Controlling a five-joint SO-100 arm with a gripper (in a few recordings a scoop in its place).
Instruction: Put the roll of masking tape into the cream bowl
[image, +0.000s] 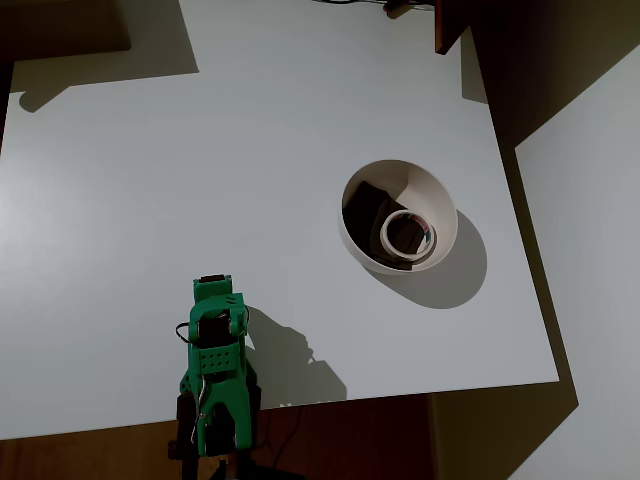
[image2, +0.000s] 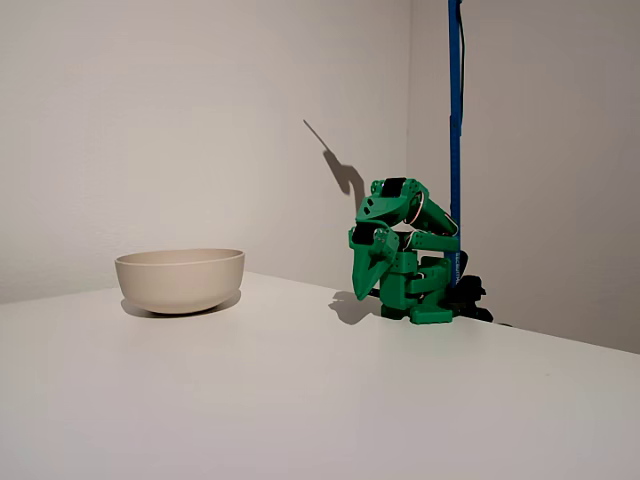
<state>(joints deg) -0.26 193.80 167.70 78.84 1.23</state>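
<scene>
Table (image2: 300, 400): white top, fills the lower frame in the fixed view.
Bowl: cream bowl (image: 440, 205) right of centre in the overhead view, dark squarish pieces inside.
Arm: green, folded at lower left overhead.
Gripper (image2: 362, 290): tip pointing down just above the table, fingers together, holding nothing.
Tape: roll of masking tape (image: 385, 235) lies inside the bowl.

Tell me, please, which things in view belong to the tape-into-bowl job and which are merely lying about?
Belong to the job:
- roll of masking tape, already lying inside the bowl
- cream bowl
- gripper, folded back near the arm's base, away from the bowl

Just about:
- dark squarish pieces in the bowl
- blue pole behind the arm
</scene>
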